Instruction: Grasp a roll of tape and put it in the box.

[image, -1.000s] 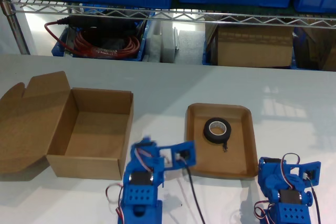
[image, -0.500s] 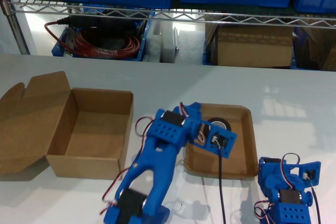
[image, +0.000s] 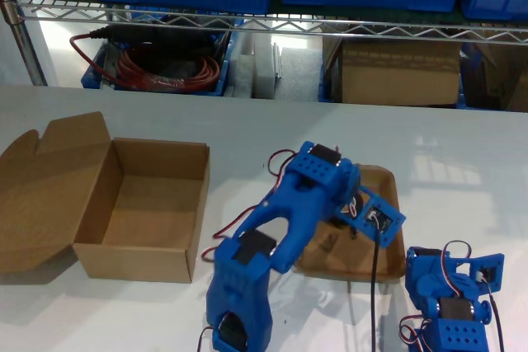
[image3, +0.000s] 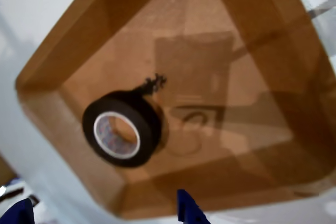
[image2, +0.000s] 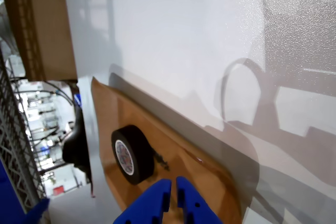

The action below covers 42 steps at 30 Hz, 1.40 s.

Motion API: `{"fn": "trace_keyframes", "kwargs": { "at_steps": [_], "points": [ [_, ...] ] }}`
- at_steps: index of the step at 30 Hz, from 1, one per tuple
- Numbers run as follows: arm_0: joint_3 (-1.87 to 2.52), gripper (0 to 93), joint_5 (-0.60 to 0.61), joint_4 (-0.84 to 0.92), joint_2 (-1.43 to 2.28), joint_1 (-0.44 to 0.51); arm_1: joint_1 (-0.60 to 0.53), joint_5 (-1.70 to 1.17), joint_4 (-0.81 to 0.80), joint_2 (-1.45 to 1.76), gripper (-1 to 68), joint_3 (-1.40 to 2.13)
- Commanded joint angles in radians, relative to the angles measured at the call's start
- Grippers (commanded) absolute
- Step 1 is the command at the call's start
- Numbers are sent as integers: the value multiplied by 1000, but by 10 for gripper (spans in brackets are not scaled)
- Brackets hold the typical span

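Box (image: 148, 263): stands at the exterior view's left on the white surface (image: 247, 125), lid flap folded back, inside bare. Nothing is delivered yet.
Second arm (image: 285, 228): reaches from the exterior view's lower middle out over the shallow tray (image: 389, 185), well apart from the box.
My second gripper (image3: 103, 209): hangs above the tray and looks down into it. Jaws stand wide apart and hold nothing.
Roll of tape (image3: 122, 128): lies inside the tray, near one corner, not touched by either gripper. A small dark scrap sits just beside it.
First arm (image: 454, 290): folded low at the exterior view's lower right, just beside the tray.
My first gripper (image2: 169, 200): jaws together, with only a thin slit between the tips, and empty.
Progress: early, by my judgement. The reach is made. Closing on the roll, lifting it, carrying it across to the box and letting go all remain.
Exterior view only: shows the box and both arms in one layout. The roll itself is hidden there under the second arm.
Second wrist view only: shows the roll from above, pale core facing up, and the spread of the jaws.
First wrist view only: shows the roll (image2: 132, 153) from the side against the tray's low rim, and the meeting of the first jaws.
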Motion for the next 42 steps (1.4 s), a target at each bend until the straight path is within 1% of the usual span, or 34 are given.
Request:
{"fn": "trace_keyframes", "kwargs": {
  "at_steps": [1,9,22,28,33,42],
  "points": [
    [-141,368,3,44,-81,14,-3,3,-5,6,3,14],
    [-304,363,3,83,-278,23,-3,3,-5,6,3,14],
    [-414,337,-28,103,-437,-6,-3,3,-5,6,3,14],
    [-457,328,-44,114,-491,-17,-3,3,-5,6,3,14],
    [-477,291,-67,126,-526,-29,-3,3,-5,6,3,14],
    [-483,282,-80,132,-546,-41,-3,3,-5,6,3,14]
  ]
}}
